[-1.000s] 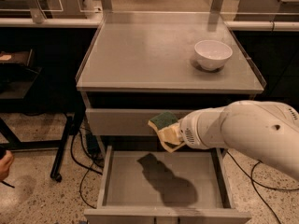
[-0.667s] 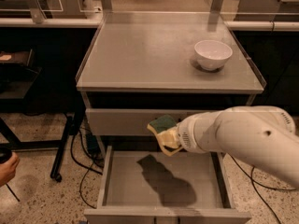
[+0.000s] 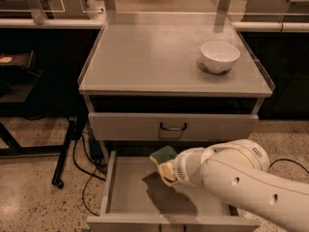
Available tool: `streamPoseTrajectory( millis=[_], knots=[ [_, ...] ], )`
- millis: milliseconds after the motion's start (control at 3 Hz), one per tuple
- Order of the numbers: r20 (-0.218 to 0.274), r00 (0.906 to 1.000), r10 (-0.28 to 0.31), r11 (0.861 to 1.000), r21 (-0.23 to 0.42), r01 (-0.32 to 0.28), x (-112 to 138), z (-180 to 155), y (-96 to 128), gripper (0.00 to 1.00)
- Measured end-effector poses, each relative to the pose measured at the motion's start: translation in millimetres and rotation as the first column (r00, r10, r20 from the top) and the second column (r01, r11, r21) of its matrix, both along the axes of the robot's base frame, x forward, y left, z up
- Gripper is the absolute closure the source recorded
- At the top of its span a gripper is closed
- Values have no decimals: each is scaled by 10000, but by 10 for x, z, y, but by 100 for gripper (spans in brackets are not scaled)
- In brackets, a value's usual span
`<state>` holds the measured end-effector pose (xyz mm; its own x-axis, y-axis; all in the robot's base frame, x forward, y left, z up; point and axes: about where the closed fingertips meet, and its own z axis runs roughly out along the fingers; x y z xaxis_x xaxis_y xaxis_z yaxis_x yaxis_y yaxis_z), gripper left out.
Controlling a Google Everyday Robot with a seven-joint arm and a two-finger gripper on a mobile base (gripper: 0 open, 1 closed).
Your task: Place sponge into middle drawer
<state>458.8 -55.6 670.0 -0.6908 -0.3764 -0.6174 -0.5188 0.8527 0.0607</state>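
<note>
The sponge (image 3: 163,155), pale yellow with a dark green face turned up, is held at the tip of my white arm. My gripper (image 3: 166,170) is shut on it, just above the back middle of the open middle drawer (image 3: 125,192). The drawer is pulled out, grey, with a flat floor where the arm's shadow falls. The arm comes in from the lower right and hides the drawer's right part.
A white bowl (image 3: 219,56) stands on the cabinet top at the right. The upper drawer front with a dark handle (image 3: 173,127) is closed just above the sponge. Cables and a black table leg (image 3: 65,151) lie on the floor at the left.
The arm with the sponge has moved down and slightly left, lower toward the open drawer.
</note>
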Motion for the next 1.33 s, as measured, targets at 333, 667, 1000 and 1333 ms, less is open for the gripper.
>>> streamPoseTrajectory(
  millis=[333,667,1000,1333],
  knots=[
    [29,10000,24,10000,-9,-24,5,14,3,100],
    [159,9998,-82,9999,-81,84,20,43,-30,100],
    [19,9999,-171,9998,-111,171,3,-241,-110,100],
    [-151,9979,-633,9980,-89,632,176,-677,-267,100]
  ],
)
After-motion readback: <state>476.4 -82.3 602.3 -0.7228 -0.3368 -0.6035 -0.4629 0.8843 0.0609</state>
